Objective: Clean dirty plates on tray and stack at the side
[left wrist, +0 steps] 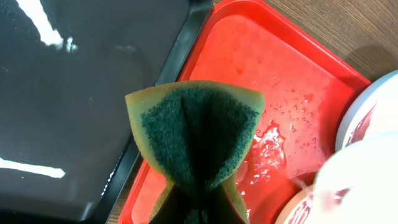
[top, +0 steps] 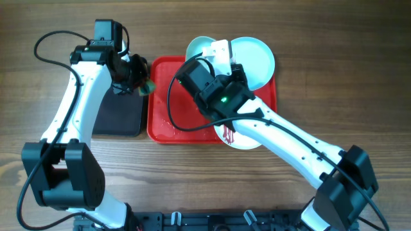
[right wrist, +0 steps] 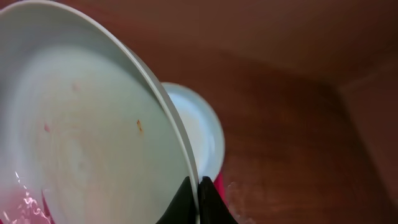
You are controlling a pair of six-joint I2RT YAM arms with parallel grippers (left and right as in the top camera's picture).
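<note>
Your right tool (right wrist: pixel 194 200) is clamped tight on the rim of a smooth, pale mint plate (right wrist: pixel 81 124), holding it tilted over the far end of the glossy red tray (top: pixel 164 112). A second mint plate (top: pixel 257 54) sits just beside it, and a white plate (top: pixel 244 141) streaked dark red lies at the tray's near edge. Your left tool (top: pixel 142 82) pinches a folded sponge (left wrist: pixel 196 130), yellow foam with a coarse green scouring face, above the wet tray's edge beside the black tray (left wrist: pixel 81 93).

The small tray (top: pixel 119 119) lies left of the large tray (top: pixel 159 114) (a plate (top: pixel 260 58) at its far-right corner).
</note>
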